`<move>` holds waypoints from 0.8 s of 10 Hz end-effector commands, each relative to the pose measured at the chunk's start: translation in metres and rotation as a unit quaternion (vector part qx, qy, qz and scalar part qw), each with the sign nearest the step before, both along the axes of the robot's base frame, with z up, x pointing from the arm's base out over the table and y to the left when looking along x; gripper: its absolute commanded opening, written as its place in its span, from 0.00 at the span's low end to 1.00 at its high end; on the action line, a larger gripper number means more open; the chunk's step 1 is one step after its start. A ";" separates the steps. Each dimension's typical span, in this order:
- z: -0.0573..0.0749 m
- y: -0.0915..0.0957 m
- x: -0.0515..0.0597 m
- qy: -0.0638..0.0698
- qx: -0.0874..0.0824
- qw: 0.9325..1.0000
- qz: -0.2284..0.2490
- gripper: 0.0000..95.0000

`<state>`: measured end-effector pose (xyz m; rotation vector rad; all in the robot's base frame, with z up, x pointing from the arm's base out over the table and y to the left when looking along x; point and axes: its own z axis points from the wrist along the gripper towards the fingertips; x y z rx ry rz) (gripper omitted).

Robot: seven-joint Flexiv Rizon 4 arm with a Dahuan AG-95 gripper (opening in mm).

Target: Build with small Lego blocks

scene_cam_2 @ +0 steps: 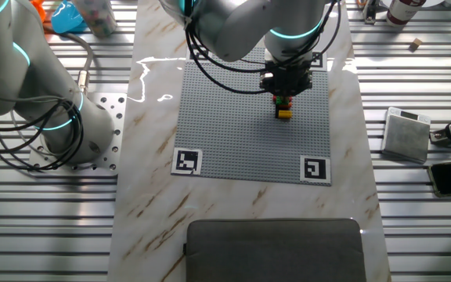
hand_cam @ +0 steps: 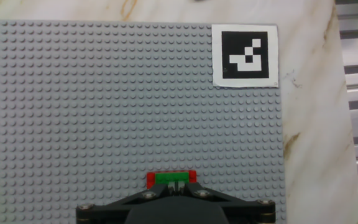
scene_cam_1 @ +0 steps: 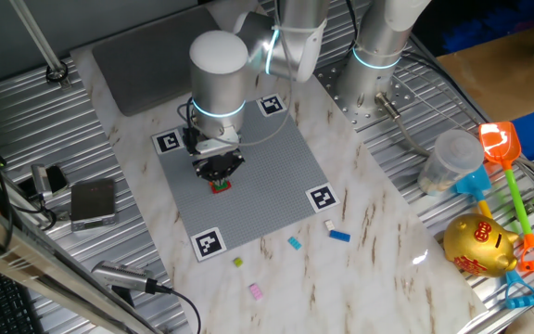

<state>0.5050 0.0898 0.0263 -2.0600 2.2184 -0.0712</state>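
A short stack of small Lego blocks (scene_cam_2: 283, 107), red and green with yellow beside them, stands on the grey studded plate (scene_cam_2: 233, 117). The hand view shows its green top block (hand_cam: 173, 177) resting on a red one. My gripper (hand_cam: 178, 185) sits directly over this stack, its fingertips close together at the green block's near edge and narrower than the block, so it is shut. From above, the gripper (scene_cam_1: 219, 173) covers most of the stack (scene_cam_1: 221, 186). Loose blocks lie on the marble in front of the plate: blue (scene_cam_1: 340, 236), light blue (scene_cam_1: 295, 243), yellow-green (scene_cam_1: 238, 263), pink (scene_cam_1: 257, 291).
Black-and-white markers (scene_cam_1: 320, 198) sit at the plate's corners. A gold piggy bank (scene_cam_1: 478, 245), toy shovels (scene_cam_1: 503, 153) and a plastic cup (scene_cam_1: 449, 160) lie to the right. A grey pad (scene_cam_2: 276, 249) lies beyond the plate, small devices (scene_cam_1: 93, 201) beside it. A second arm's base (scene_cam_1: 371, 79) stands behind.
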 end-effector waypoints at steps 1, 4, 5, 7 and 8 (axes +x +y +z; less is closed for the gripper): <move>-0.015 0.001 0.001 0.001 0.001 1.000 -0.005 0.00; 0.005 0.006 -0.003 0.002 -0.014 1.000 -0.014 0.00; 0.012 0.008 -0.005 0.006 -0.019 1.000 -0.024 0.00; 0.017 0.009 -0.005 0.010 -0.015 0.999 -0.047 0.00; 0.021 0.011 -0.002 0.015 -0.010 0.996 -0.082 0.00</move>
